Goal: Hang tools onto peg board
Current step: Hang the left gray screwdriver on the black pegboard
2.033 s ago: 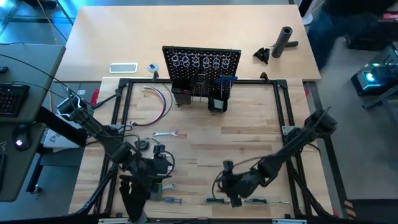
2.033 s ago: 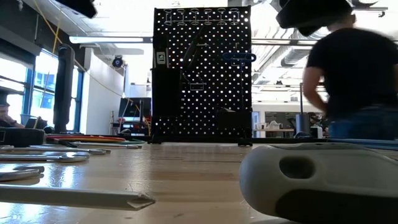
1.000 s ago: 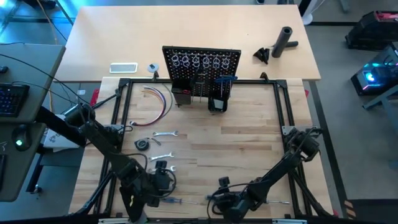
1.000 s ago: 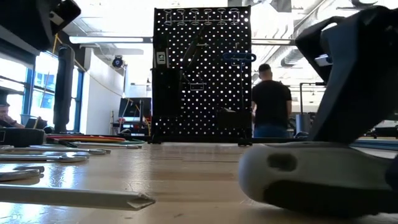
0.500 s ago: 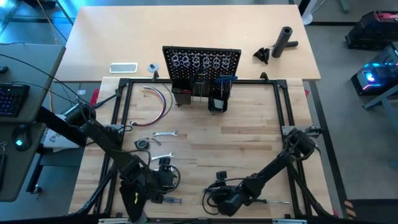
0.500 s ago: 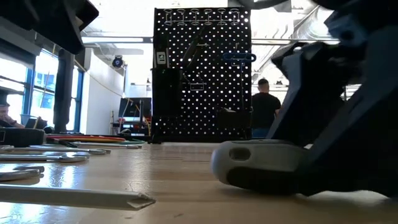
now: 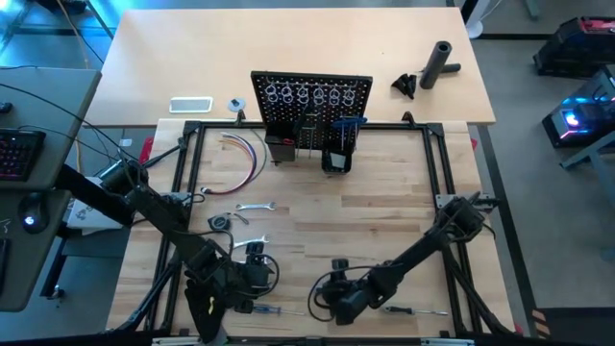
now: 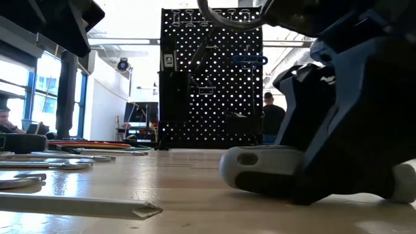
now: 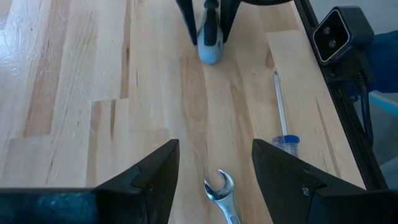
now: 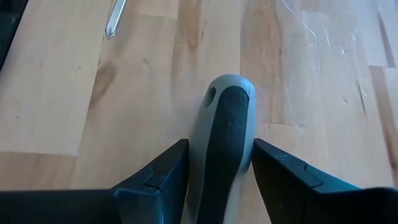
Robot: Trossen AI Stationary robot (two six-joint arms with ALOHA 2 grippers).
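Down at the near edge of the table, the right gripper [image 10: 214, 163] sits low on the wood, its arm stretched in a long diagonal from the right side of the frame. Its fingers [image 10: 155, 174] bracket a grey-and-black tool handle [image 10: 222, 124] on both sides, pressed right up against it, and the handle lies flat on the table [image 7: 384, 207]. In the low view that handle [image 8: 260, 166] pokes out from under the dark gripper body.

Just to its left, the left gripper [image 9: 211, 165] hangs above the boards with its arm folded back toward the left edge. Fingers spread apart, nothing between them. Below it lies a silver wrench [image 9: 222, 194], with a clear-handled screwdriver [image 9: 283, 124] off beside the frame rail.

Further in, more wrenches [image 7: 255, 207] and a small round tape measure [image 7: 220, 223] rest on the left half, near a loop of coloured wires [image 7: 248, 154].

At the far side stands the peg board [image 7: 312, 106], upright, a blue-handled tool [image 7: 348, 123] already hanging on it. Beyond it, a person [image 8: 272, 117] stands in the room.
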